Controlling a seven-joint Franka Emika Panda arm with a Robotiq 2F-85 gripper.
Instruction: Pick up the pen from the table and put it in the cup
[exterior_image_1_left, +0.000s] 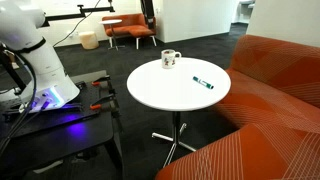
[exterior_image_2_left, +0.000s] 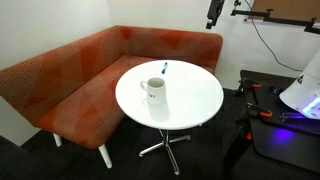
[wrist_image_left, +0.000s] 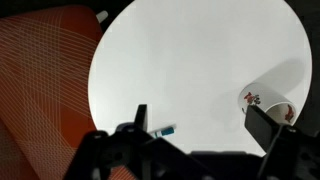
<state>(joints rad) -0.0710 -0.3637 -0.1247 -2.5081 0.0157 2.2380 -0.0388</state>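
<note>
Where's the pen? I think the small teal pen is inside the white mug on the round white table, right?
No. The small teal pen lies on the round white table, apart from the white ceramic mug, not inside it, as an exterior view shows.

There is one pen (exterior_image_1_left: 203, 83), one cup (exterior_image_1_left: 170, 60), one round white table (exterior_image_1_left: 155, 90) and one robot arm (exterior_image_1_left: 35, 55).

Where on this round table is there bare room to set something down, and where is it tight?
The widest bare patch on the table is the half toward the dark workbench, bordered by the cup and the rim. The gap between cup and pen, on the sofa side, is the only crowded spot.
</note>
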